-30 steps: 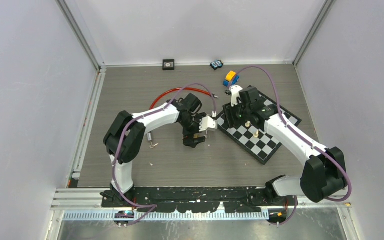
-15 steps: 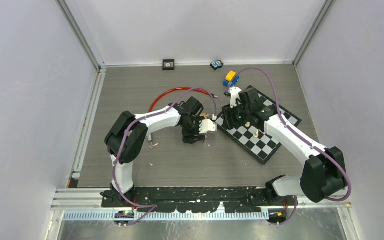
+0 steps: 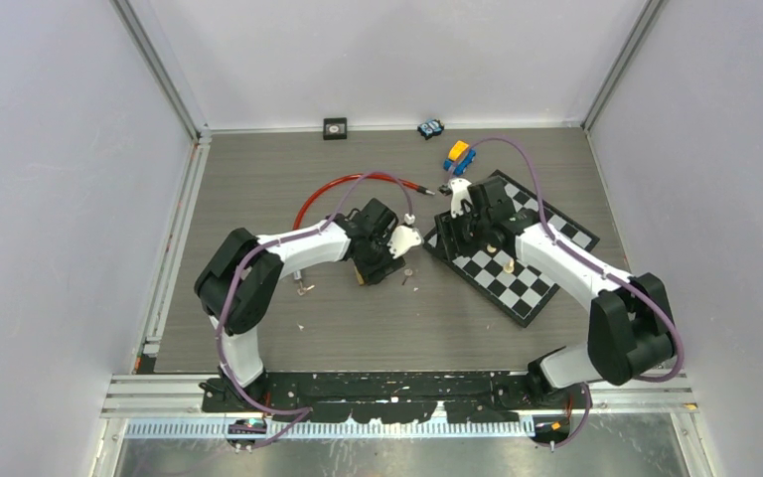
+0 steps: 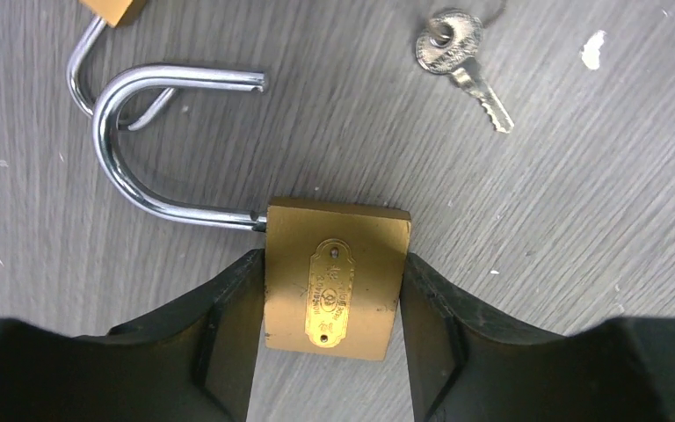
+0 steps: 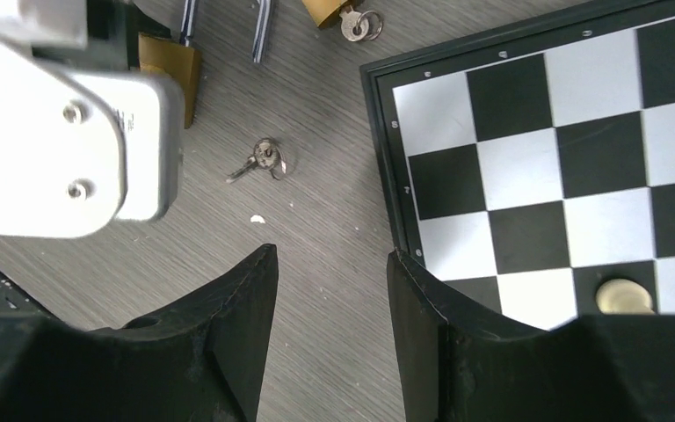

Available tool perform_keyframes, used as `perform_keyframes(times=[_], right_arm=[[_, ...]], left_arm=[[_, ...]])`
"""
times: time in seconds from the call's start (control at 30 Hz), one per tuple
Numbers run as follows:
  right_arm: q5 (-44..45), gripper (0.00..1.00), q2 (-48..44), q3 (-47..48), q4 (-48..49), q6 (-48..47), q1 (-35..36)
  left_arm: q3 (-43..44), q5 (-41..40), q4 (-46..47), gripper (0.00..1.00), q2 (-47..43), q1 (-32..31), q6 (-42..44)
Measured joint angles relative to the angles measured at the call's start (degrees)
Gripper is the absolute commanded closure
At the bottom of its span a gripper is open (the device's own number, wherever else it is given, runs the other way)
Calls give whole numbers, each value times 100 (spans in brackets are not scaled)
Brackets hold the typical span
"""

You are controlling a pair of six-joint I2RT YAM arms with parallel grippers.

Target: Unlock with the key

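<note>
My left gripper (image 4: 334,264) is shut on the brass padlock (image 4: 334,280), with one finger on each side of its body. The steel shackle (image 4: 127,141) sticks out to the left and its free end is out of the body. The small silver key (image 4: 461,54) lies loose on the table, beyond the padlock and to the right, apart from it. In the top view the left gripper (image 3: 373,260) is left of the key (image 3: 409,273). My right gripper (image 5: 332,255) is open and empty over the table beside the chessboard's edge. The key (image 5: 264,160) lies ahead of it.
A chessboard (image 3: 532,283) with two pale pieces lies to the right. A second brass padlock (image 5: 327,10) with a key in it lies near the board's corner. A red cable (image 3: 338,187), a blue-yellow toy car (image 3: 459,156) and two small objects are further back.
My left gripper has closed on the padlock. My right gripper has shifted a little to the left, closer to the left one.
</note>
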Motion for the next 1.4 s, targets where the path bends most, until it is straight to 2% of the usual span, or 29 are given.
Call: perform_keyframes(times=[0.1,0.23,0.47,0.77,0.93,1.07,1.4], right_arm=[[-219,46,210,-13,146,90,31],[-396,46,483,-17,365,170,210],[-520,51,940,-17,708,229,562],[-417,57,1904,155,892,315,686],[-417,65,1974,173,1056,431,686],[-470,68,2065,192,1182,562,686],[-586,85,2197,254,1287,741,686]], left_arm=[[-4,-157,0,51,-4,33,-645],[-4,-175,17,46,-15,188,-1412],[-74,81,46,39,-59,402,-2205],[-79,726,109,33,-63,702,-2968],[-125,1198,166,33,-61,892,-3320],[-181,1552,214,32,-61,973,-3532],[-358,2345,337,27,-81,1141,-3882]])
